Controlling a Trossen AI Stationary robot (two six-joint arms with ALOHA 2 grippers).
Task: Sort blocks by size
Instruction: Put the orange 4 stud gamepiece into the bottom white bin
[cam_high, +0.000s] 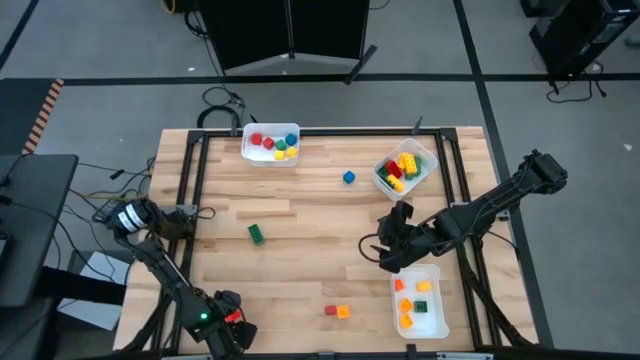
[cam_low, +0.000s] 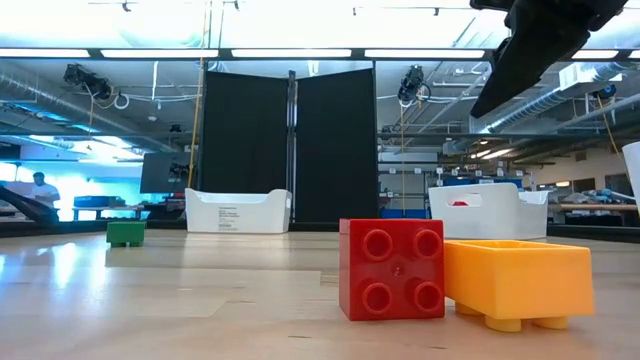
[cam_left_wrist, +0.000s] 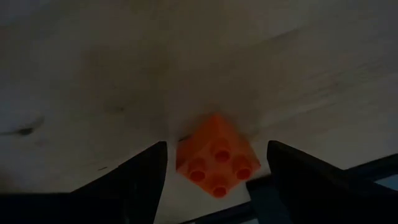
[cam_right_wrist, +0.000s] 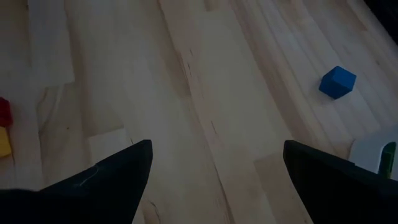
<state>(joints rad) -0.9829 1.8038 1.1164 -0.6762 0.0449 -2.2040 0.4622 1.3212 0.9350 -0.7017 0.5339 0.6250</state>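
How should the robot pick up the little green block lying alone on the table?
Probably from straight above. The green block sits flat on the wooden table with open space all round it, and nothing touches it. Its studs face up, so a gripper would best close on two opposite smooth side walls, below the studs. In the low view it looks wider than tall, so squeezing across the narrower width seems safest.

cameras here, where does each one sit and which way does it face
High view: overhead, straight down on the table; both arms show.
Low view: at tabletop height, looking level past the red block and orange block; one arm overhead.
Left wrist: looks down between open fingers at an orange block.
Right wrist: looks across bare wood to the blue block, fingers open.
Shared: high and right wrist views both show the blue block.
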